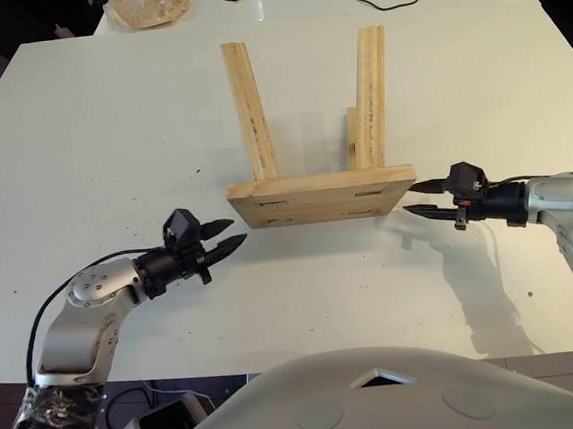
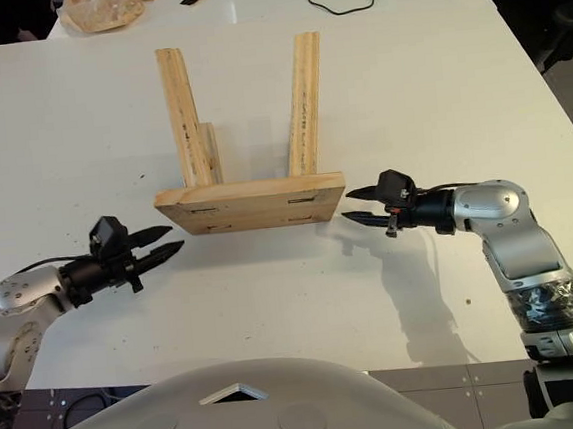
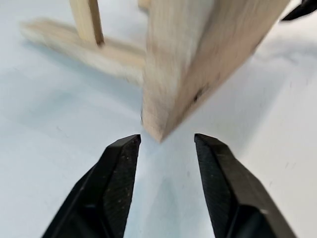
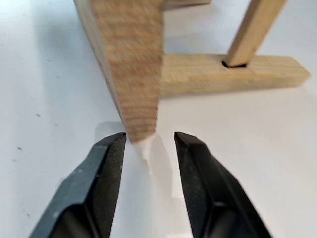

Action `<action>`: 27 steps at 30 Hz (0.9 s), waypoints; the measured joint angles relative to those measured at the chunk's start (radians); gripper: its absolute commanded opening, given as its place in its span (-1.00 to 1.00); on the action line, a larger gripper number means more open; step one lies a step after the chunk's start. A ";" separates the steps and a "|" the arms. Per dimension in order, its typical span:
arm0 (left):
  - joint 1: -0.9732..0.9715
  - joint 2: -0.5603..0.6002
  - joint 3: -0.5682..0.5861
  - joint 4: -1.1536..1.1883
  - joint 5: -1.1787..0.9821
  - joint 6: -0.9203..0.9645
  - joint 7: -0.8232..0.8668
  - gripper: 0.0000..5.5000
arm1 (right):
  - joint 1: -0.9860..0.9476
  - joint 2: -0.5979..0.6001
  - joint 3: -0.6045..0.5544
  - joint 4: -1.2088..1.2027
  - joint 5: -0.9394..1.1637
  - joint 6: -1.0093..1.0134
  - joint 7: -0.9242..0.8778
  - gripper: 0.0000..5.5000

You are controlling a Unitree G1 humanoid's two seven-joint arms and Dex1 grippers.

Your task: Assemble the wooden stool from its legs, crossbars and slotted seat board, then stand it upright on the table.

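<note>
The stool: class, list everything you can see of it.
The stool is pale bare wood, looks assembled, lying on its side on the white table: seat on edge, legs pointing away, a crossbar slotted into one. The left gripper and right gripper, both open, sit at the seat's ends, not gripping.

obstacle: seat board (image 1: 322, 197) on edge between left gripper (image 1: 236, 231) and right gripper (image 1: 409, 202) | gap: narrow at each corner

Pale wood stool (image 1: 322, 193), white table (image 1: 99, 140).
</note>
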 measured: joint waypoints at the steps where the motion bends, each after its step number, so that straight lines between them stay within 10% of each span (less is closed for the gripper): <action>1: -0.020 0.012 -0.023 0.032 0.035 -0.040 -0.027 -0.01 | -0.027 0.002 0.002 0.017 0.019 0.009 0.026 -0.09; 22: -0.393 -0.070 -0.181 0.511 0.179 -0.369 -0.293 0.12 | -0.301 0.125 0.196 0.453 -0.114 -0.138 0.252 0.06; 27: -0.441 -0.092 -0.191 0.548 0.189 -0.402 -0.323 -0.11 | -0.348 0.161 0.200 0.536 -0.136 -0.183 0.255 -0.21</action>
